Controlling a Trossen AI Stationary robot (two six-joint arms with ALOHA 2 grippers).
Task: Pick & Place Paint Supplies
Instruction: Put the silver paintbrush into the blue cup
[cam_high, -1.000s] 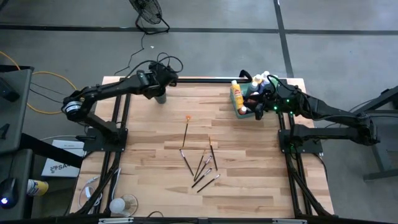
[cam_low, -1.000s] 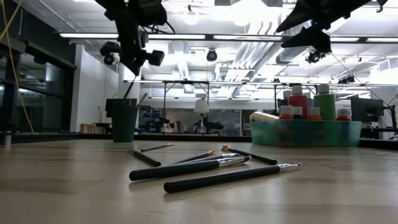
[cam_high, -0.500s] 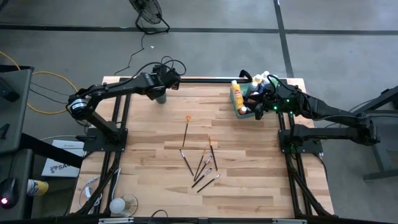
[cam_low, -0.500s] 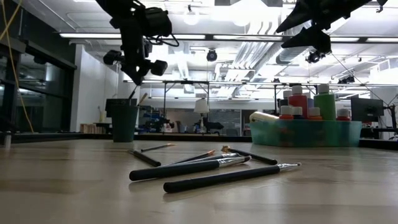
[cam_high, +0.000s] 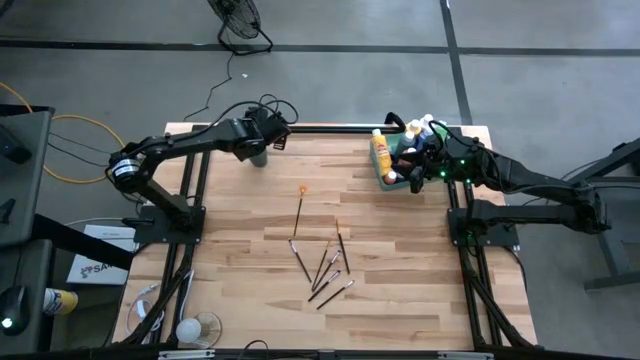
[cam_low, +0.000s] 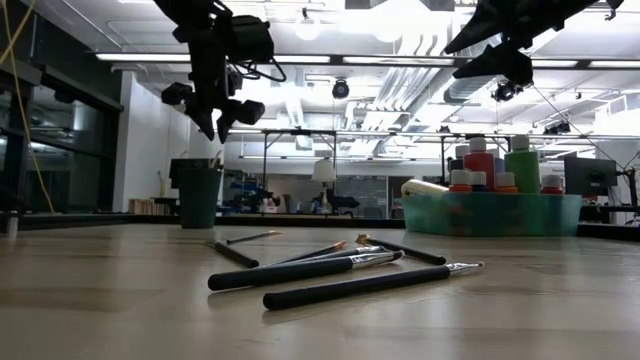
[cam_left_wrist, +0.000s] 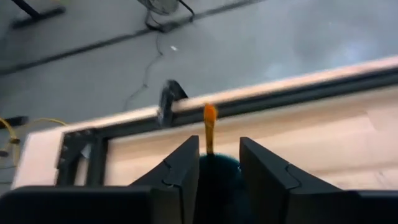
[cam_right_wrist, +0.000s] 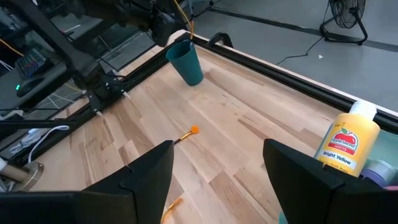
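Note:
My left gripper (cam_left_wrist: 219, 155) is open, just above the dark teal cup (cam_high: 259, 156) at the table's far left. A thin paintbrush with an orange tip (cam_left_wrist: 209, 116) stands in the cup (cam_right_wrist: 186, 62). Its upper end rises between my fingers and touches neither. Several dark-handled paintbrushes (cam_high: 325, 265) lie loose on the wood at mid-table. One with an orange end (cam_high: 301, 208) lies farther back. The paint bottles (cam_low: 495, 165) stand in the green tray (cam_low: 490, 213) at the far right. My right gripper (cam_right_wrist: 217, 155) hangs open above the tray, holding nothing.
A yellow bottle (cam_right_wrist: 345, 143) lies at the tray's left end. A black rail (cam_high: 330, 128) runs along the table's far edge. Bare wood lies between the cup, the loose brushes and the tray (cam_high: 398, 168).
My left gripper has opened and tipped slightly down over the cup. The brush it held has dropped into the cup, with only its top showing above the rim. My right arm has kept still.

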